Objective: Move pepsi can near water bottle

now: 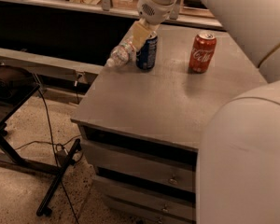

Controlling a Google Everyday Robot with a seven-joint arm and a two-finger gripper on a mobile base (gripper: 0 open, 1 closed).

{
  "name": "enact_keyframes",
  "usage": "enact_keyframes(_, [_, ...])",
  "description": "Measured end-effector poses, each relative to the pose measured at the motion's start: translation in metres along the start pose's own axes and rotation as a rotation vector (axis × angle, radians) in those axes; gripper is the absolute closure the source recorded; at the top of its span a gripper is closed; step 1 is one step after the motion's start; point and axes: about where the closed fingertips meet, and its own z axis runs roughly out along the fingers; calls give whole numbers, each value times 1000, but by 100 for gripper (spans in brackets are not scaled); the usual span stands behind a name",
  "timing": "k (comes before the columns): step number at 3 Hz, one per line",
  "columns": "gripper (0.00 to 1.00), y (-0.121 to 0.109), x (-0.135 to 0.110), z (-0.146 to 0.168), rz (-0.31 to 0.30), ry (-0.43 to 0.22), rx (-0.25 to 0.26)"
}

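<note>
The dark blue pepsi can stands upright on the grey cabinet top near its back left corner. The clear crinkled water bottle lies on its side right next to the can, on its left, at the cabinet's edge. My gripper reaches down from above; its tan fingers sit at the can's top left, between can and bottle. The fingers hide part of the can's top and the bottle's far end.
A red Coca-Cola can stands upright to the right of the pepsi can. The cabinet has drawers in front. A black stand and cables are on the floor at left. My white arm fills the right side.
</note>
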Motion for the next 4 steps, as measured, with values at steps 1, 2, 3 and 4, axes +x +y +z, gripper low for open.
enact_keyframes(1, [0,11,2,10,-16,26,-34])
enact_keyframes(2, [0,8,14,5,55,-29,-80])
enact_keyframes(3, [0,9,40,-42,108,-251,-106])
enact_keyframes(4, [0,14,55,-78,89,-456,-88])
